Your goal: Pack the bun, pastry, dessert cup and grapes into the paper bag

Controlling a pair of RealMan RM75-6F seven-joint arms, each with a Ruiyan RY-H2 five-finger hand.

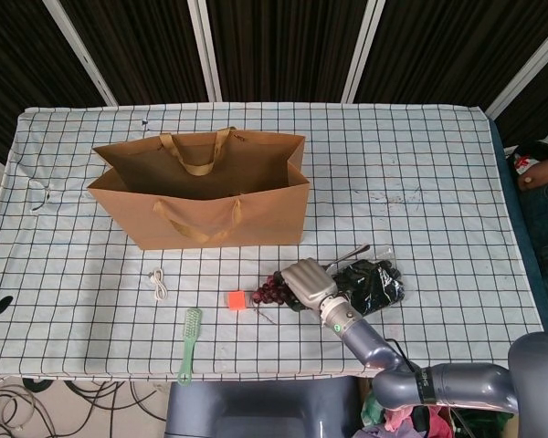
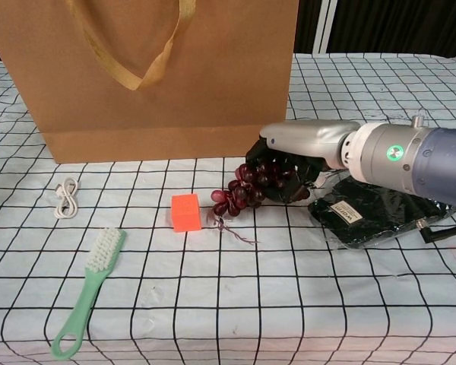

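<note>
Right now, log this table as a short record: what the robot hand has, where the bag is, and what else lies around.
right robot hand: grips the grapes, bunch trailing off its left side, low over the cloth
left robot hand: only its black fingertips in view, at the left edge
paper bag: upright and open, behind the grapes
orange cube: on the cloth, just left of the grapes, apart from them
green brush: flat near the front edge, left side
white cable: coiled, left of the cube
dark plastic packet: lying under the right forearm
bun, pastry, dessert cup: none visible

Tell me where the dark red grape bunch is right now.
The dark red grape bunch is in the right hand, its fingers curled around it, in front of the brown paper bag, right of the small orange cube.
</note>
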